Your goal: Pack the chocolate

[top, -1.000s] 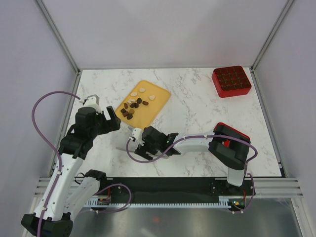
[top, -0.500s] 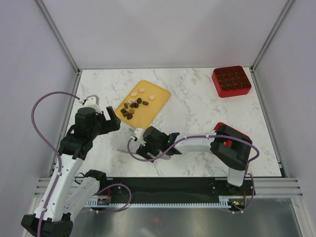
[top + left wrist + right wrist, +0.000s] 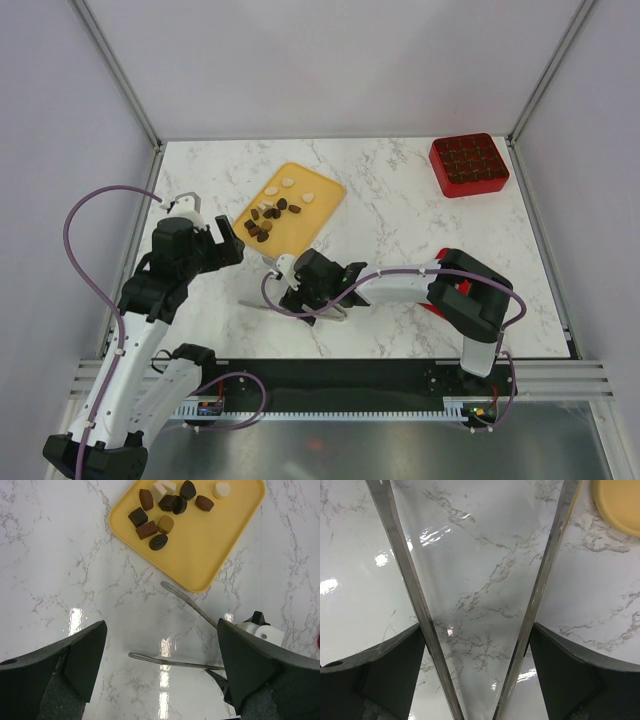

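Two tong arms [image 3: 415, 605] between pincer fingers [image 3: 385, 675]

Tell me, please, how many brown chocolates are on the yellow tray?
9 brown chocolates, bunched at the near-left end of the yellow tray, one a lighter caramel; any under another would be hidden.

The top camera looks steeply down from behind the arm bases over the whole white marble-patterned desk [image 3: 400, 215]. Both wrist cameras face down, the right nearer; all three share the yellow rounded plastic tray [image 3: 290, 210] [image 3: 220, 535] [image 3: 620, 502].
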{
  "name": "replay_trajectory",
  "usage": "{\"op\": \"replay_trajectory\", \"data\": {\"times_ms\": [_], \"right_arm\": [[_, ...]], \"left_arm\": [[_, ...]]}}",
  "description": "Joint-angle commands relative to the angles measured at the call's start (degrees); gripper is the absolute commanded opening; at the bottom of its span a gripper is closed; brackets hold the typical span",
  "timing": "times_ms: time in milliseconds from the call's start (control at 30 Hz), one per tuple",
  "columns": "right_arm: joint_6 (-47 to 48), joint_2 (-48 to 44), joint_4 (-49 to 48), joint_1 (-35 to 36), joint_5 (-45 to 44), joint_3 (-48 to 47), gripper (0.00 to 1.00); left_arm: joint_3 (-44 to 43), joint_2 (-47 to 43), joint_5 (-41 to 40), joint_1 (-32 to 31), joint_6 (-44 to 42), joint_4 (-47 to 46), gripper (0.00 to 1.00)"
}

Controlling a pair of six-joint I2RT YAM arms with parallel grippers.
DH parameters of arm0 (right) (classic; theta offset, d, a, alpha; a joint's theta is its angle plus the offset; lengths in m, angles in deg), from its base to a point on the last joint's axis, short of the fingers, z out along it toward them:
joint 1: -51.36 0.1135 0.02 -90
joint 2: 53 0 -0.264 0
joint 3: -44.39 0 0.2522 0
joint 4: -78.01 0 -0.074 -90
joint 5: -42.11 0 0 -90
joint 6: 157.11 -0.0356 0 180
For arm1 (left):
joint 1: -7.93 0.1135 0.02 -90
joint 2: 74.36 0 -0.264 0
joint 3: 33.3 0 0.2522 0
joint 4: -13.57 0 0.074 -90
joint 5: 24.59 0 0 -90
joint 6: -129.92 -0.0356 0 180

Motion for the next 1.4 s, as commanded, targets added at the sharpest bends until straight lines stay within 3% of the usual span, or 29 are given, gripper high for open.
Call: {"op": "replay_trajectory", "data": {"times_ms": [0, 200, 633, 1100, 1367], "right_arm": [[-1.0, 1.6, 7.2, -0.4, 0.4, 1.4, 0.90], [-1.9, -0.1, 8.1, -0.3, -0.5, 1.7, 0.84], [-6.6, -13.2, 29.8, -1.9, -3.3, -9.5, 0.72], [-10.7, -17.3, 34.3, -7.8, -4.7, -15.4, 0.61], [-8.0, -12.4, 32.1, -11.5, -11.5, -23.0, 0.60]], "left_arm": [[-0.1, -0.2, -0.7, 0.4, 1.3, -1.1, 1.00], [0.0, -0.4, -0.5, 0.3, 1.3, -1.1, 1.00], [0.2, -0.3, -0.3, 0.4, 1.1, -1.1, 1.00], [2.3, -5.1, 6.9, 0.3, 0.1, -1.0, 1.00], [2.9, -3.7, 8.5, 0.3, -0.4, -2.3, 1.00]]}}
